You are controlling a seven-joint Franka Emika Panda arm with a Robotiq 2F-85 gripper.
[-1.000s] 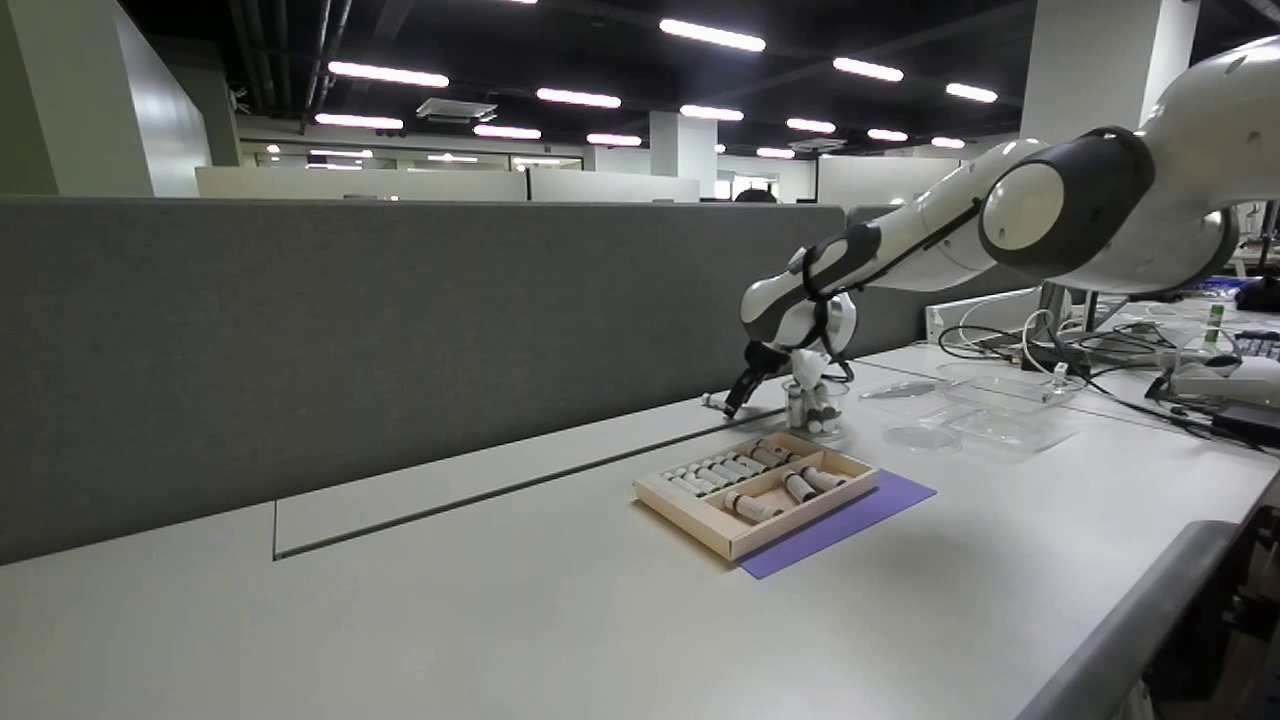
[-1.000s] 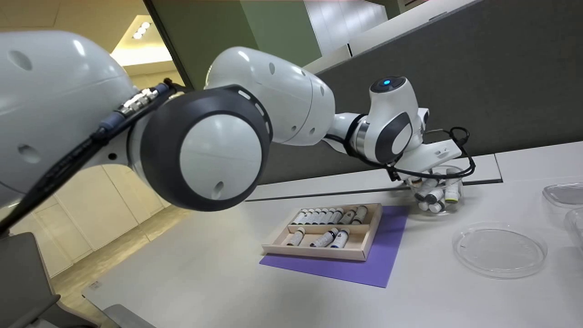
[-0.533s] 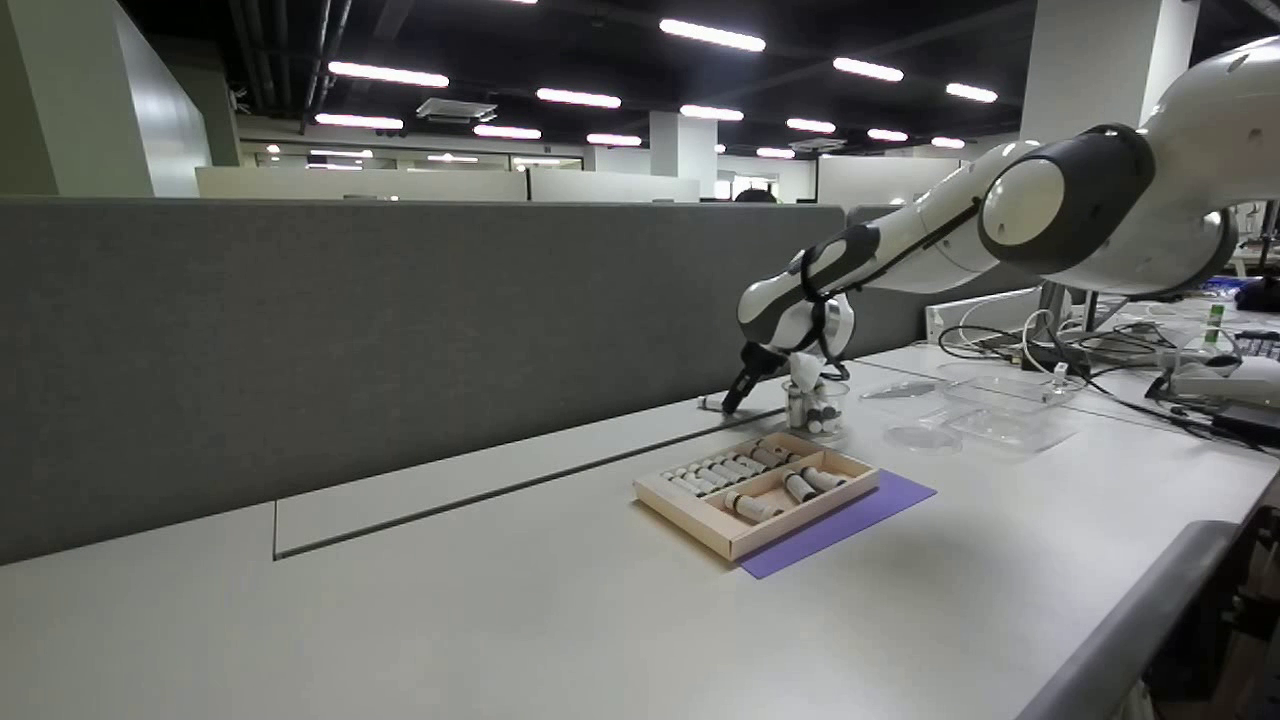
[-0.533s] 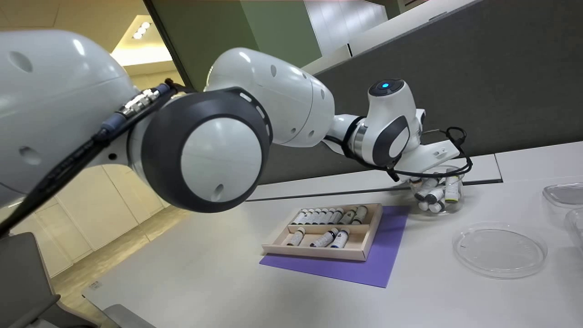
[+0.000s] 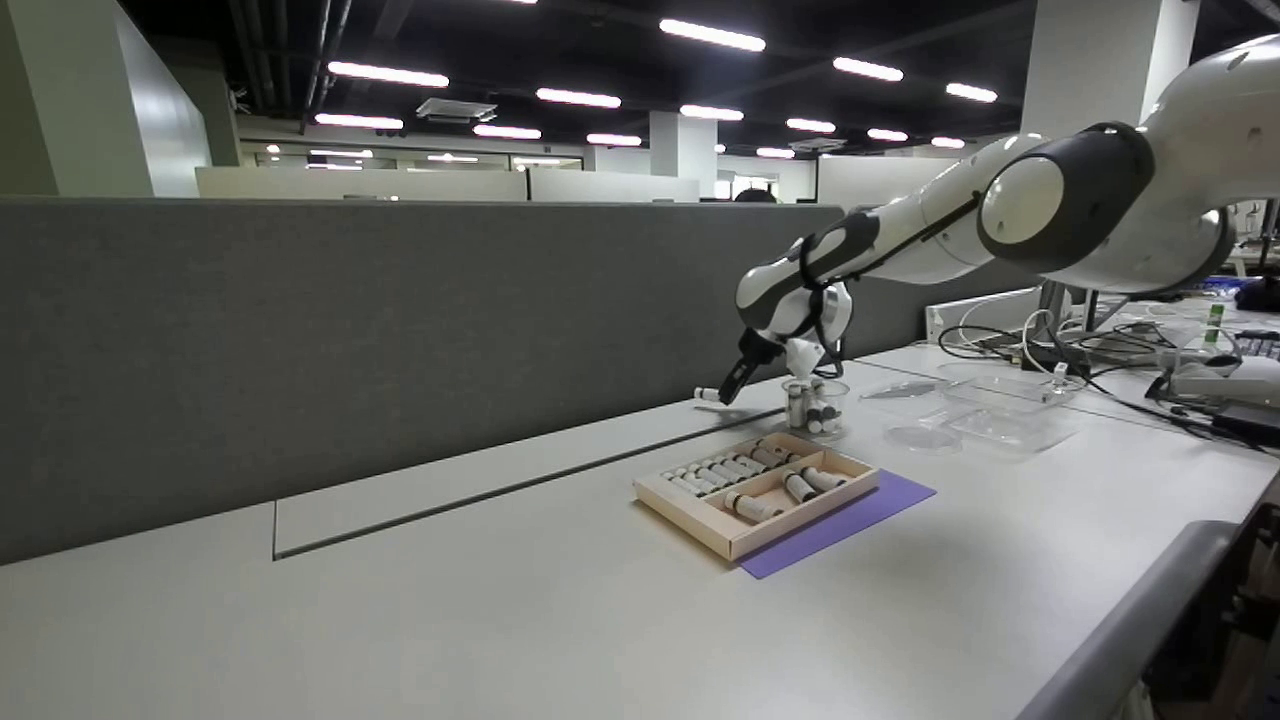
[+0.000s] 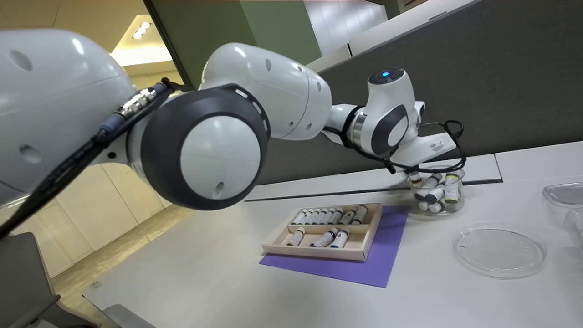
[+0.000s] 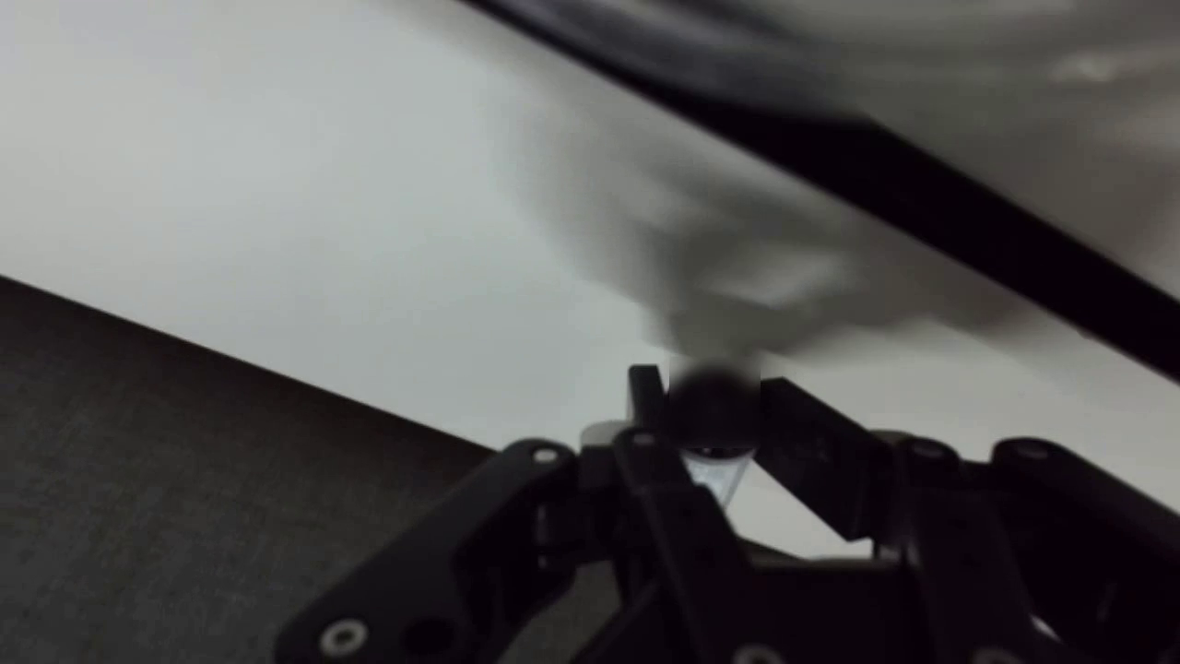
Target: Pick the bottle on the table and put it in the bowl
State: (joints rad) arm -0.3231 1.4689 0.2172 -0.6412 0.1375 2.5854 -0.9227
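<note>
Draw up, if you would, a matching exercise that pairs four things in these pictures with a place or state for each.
Things
1. task's bottle
2. clear bowl
3. wooden tray
4. purple sheet

Places and states
a. divided inside
b. flat, partly under the tray
c. held in the gripper
d. see-through, with other bottles inside

Right pairs: 1-c; 2-d; 3-a; 4-b

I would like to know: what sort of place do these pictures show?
Most likely an open-plan office, though a lab arranged this way is possible. A grey partition, rows of ceiling lights and a chair suggest it.
</note>
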